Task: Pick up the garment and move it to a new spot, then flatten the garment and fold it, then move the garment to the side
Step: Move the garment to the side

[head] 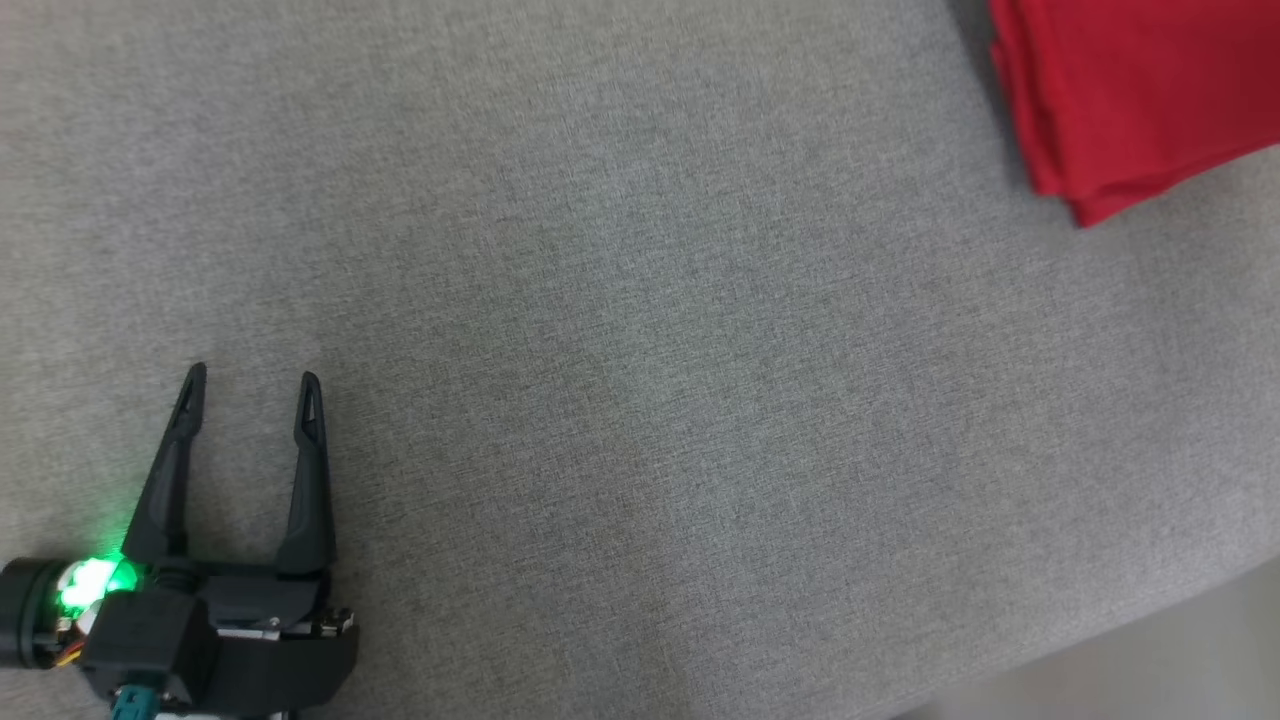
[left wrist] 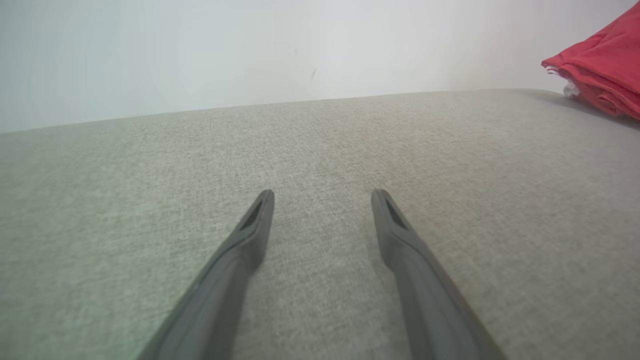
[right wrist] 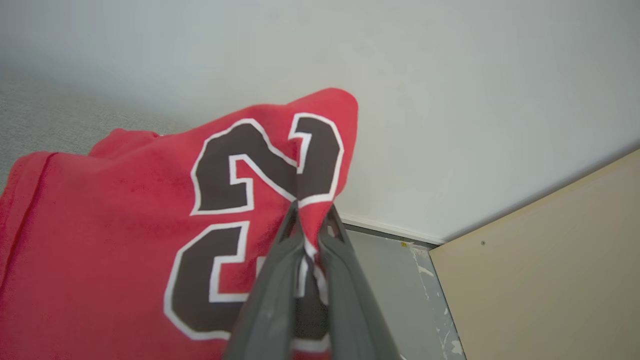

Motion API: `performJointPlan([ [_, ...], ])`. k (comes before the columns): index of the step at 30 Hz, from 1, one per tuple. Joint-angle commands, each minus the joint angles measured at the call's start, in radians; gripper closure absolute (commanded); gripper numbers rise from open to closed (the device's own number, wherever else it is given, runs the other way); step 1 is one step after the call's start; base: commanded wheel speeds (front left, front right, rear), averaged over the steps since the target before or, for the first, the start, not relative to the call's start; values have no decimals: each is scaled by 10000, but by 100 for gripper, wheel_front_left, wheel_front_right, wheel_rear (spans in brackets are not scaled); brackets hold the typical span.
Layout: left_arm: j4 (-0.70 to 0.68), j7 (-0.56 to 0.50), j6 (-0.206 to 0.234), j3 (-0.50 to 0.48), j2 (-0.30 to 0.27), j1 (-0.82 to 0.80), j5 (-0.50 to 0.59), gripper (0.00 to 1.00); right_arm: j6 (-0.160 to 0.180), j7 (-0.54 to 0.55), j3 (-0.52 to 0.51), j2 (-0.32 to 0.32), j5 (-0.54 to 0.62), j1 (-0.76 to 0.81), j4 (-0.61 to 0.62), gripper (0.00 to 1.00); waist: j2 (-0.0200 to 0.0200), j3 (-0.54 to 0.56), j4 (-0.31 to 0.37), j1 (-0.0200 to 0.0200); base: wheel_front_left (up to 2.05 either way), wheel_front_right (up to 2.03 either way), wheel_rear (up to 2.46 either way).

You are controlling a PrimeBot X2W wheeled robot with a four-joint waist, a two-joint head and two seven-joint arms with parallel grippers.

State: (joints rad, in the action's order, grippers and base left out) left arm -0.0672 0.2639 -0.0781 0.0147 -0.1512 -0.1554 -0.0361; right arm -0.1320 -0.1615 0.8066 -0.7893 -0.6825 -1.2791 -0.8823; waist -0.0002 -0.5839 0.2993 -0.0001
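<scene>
- At the far right edge of the grey cushioned surface [head: 640,350], the red garment [head: 1130,90] sits in stacked layers, so flattening and folding look done.
- Right gripper [right wrist: 310,220] is pinched tight on a lifted corner of the cloth. The move aside seems under way, with the release left.
- Left gripper [head: 250,385] hovers well apart from it, fingers [head: 305,470] spread and holding nothing.

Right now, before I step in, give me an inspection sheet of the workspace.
Surface: grey fabric surface, smooth.
Job's things: red garment, folded in layers, at the upper right of the head view.
Clutter: nothing seen.
Grippers: left gripper open over bare fabric; right gripper shut on the garment's numbered part.
Cables: thin wires at the left gripper's base.
Surroundings: pale wall, beige panel, grey floor.
</scene>
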Motion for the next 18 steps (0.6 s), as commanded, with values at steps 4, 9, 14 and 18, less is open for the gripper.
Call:
performJointPlan([
  [4,179,-23,-56,146,-67,-78,58,0,32,-90,277,-215,275,-782,-676,100,2,-528,155,1,0,0,0],
  [9,78,-47,8,172,-103,-142,39,0,32,132,328,-106,297,-1357,-1865,100,2,-761,-31,1,0,0,0],
  [14,96,-56,108,89,-140,-67,-2,0,32,155,332,214,247,-1494,-2846,32,2,-981,-140,1,0,0,0],
  [18,219,-67,132,60,-199,-179,-38,0,32,-222,405,359,459,-1656,-3275,0,2,-1040,-176,1,0,0,0],
])
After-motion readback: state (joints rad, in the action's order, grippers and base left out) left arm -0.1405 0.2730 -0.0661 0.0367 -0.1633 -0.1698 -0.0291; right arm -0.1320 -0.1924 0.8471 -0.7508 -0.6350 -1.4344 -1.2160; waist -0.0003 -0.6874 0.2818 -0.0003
